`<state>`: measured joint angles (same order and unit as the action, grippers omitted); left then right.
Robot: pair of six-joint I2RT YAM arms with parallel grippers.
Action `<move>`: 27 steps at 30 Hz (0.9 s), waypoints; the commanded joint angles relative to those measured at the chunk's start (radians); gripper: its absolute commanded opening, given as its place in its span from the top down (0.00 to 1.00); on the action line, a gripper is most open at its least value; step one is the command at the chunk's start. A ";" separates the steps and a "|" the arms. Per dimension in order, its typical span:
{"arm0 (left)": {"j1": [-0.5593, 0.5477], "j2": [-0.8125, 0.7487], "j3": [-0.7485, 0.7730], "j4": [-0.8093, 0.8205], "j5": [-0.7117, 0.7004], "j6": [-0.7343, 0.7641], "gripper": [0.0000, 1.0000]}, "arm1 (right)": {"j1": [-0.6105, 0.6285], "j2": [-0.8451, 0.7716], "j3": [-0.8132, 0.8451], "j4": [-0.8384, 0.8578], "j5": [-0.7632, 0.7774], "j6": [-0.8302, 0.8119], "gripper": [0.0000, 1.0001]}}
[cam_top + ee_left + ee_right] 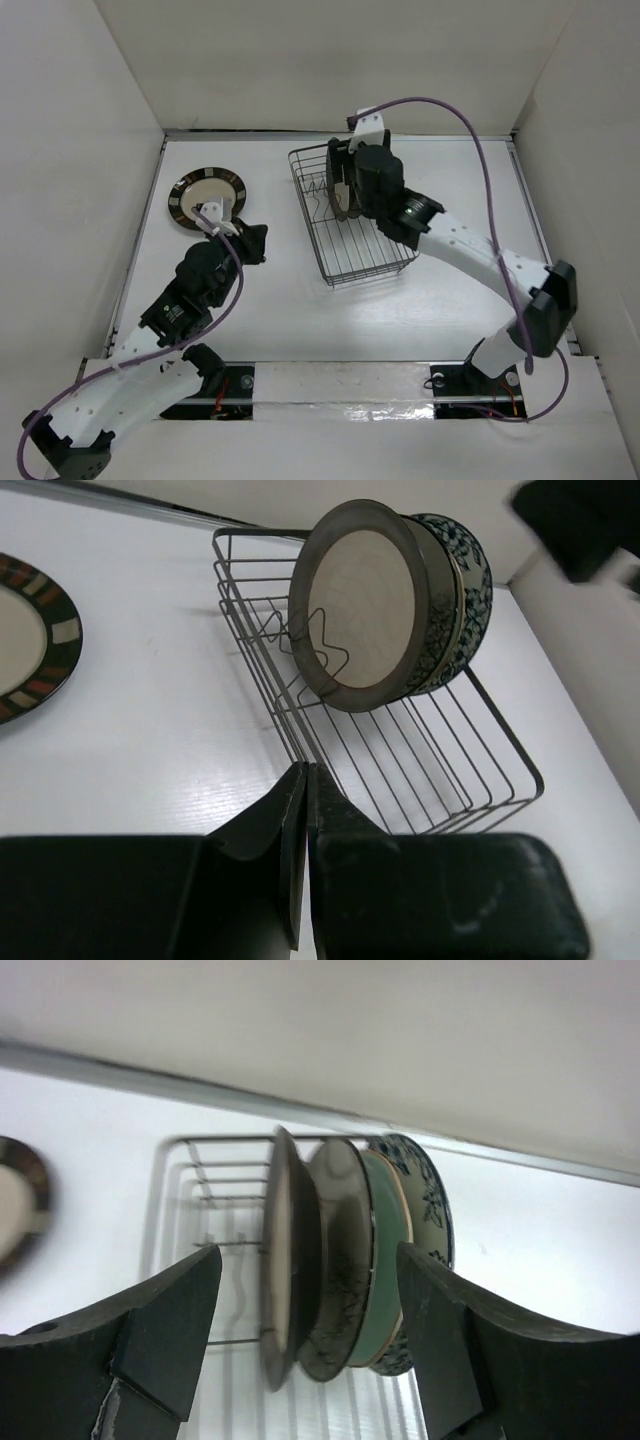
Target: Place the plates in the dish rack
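Note:
The dark wire dish rack (372, 262) stands at mid table. Several plates stand on edge in its far end: the grey-brown rimmed plate (283, 1270), the tree-drawing plate (343, 1260), the pale teal plate (388, 1260) and the blue floral plate (430, 1210). The grey-brown plate (362, 605) faces the left wrist camera. The dark-striped rim plate (206, 199) lies flat on the table at the left, also in the left wrist view (30, 640). My right gripper (310, 1290) is open above the standing plates, holding nothing. My left gripper (305, 780) is shut and empty, just right of the striped plate.
White walls enclose the table on the left, back and right. The near half of the rack (440, 760) holds no plates. The right arm (470, 250) reaches across from the right over the rack.

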<state>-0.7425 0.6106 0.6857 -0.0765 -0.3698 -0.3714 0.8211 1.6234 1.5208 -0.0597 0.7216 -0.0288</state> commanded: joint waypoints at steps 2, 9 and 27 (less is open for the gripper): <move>0.147 0.122 0.049 0.061 0.121 -0.171 0.96 | 0.087 -0.224 -0.138 0.178 -0.068 0.029 0.37; 0.593 0.359 0.026 0.231 0.543 -0.383 0.85 | 0.105 -0.559 -0.529 0.346 -0.215 0.159 1.00; 1.164 0.679 -0.097 0.354 0.655 -0.429 0.35 | -0.108 -0.790 -0.789 0.330 -0.468 0.288 0.62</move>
<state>0.4007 1.2469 0.6075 0.2066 0.1970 -0.7780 0.7265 0.8467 0.7437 0.2207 0.3019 0.2310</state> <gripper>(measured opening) 0.644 0.382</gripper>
